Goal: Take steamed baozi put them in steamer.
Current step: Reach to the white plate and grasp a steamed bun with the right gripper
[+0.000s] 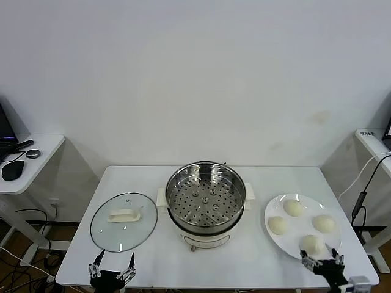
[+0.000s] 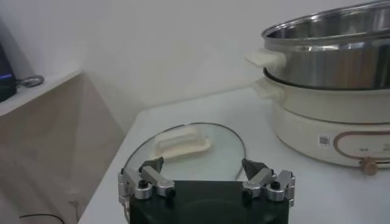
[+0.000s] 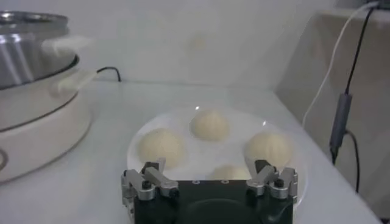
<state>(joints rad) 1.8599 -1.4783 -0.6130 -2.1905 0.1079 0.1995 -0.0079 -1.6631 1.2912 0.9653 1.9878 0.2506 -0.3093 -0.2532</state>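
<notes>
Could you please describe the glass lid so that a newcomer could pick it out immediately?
Find the steel steamer at the white table's centre. The glass lid lies flat on its left side, near the left gripper. It alone is transparent, with a cream handle.

Steamer [image 1: 206,196] was shiny perforated steel on white plastic base; lid [image 1: 124,221] clear glass; baozi [image 1: 293,208] smooth matt dough; surface [image 1: 256,256] matt white

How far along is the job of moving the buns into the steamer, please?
Done: the glass lid lies beside the steamer, whose tray is empty. In hand: nothing; the left gripper and right gripper are open at the table's near edge. Left: all four buns sit on the plate.
</notes>
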